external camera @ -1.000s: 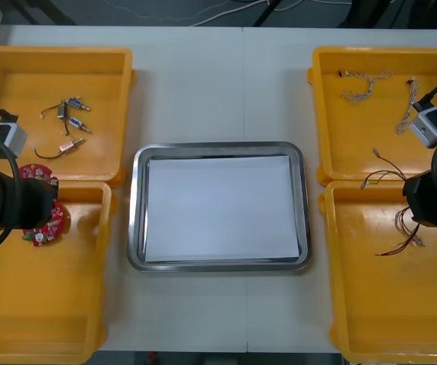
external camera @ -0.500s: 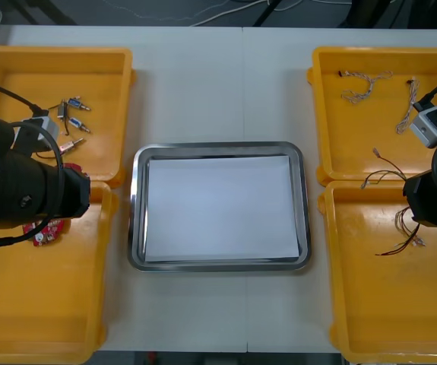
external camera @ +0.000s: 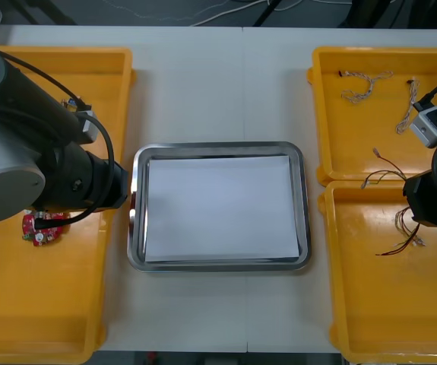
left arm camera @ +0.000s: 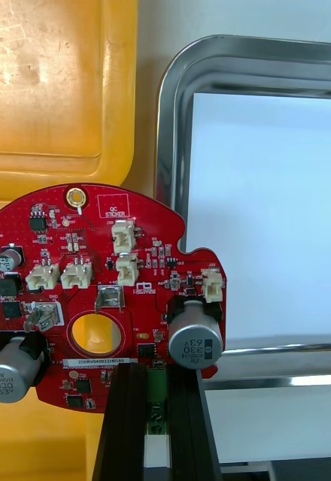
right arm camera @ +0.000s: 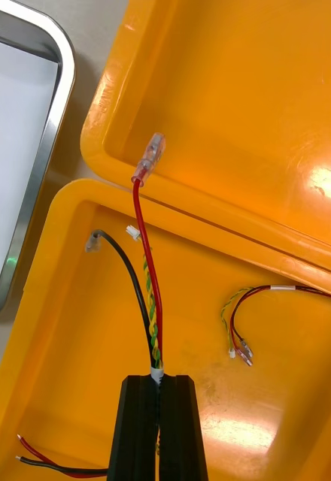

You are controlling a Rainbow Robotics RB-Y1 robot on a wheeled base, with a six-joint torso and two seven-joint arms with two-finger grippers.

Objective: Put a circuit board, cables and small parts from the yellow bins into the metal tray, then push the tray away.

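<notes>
Left wrist view: my left gripper (left arm camera: 156, 373) clamps the circuit board (left arm camera: 105, 285) at the tray (left arm camera: 168, 150) rim; my right gripper (right arm camera: 163, 380) pinches a cable (right arm camera: 146, 248).

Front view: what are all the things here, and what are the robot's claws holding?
yellow bins: four, yellow, two at each side.
metal tray: one, shiny rim, white inside, between the bins.
held circuit board: one, round, red, in the left claw, beside the tray's rim.
loose circuit board: one, red, left near bin.
twisted cables: two, pale, right far bin.
held cable: one bundle, red, black and yellow-green, in the right claw.
loose cables: two, red-yellow and red-black, lying in the right near bin.
left claw: black, shut on the held circuit board.
right claw: black, shut on the held cable, over the right near bin.
</notes>
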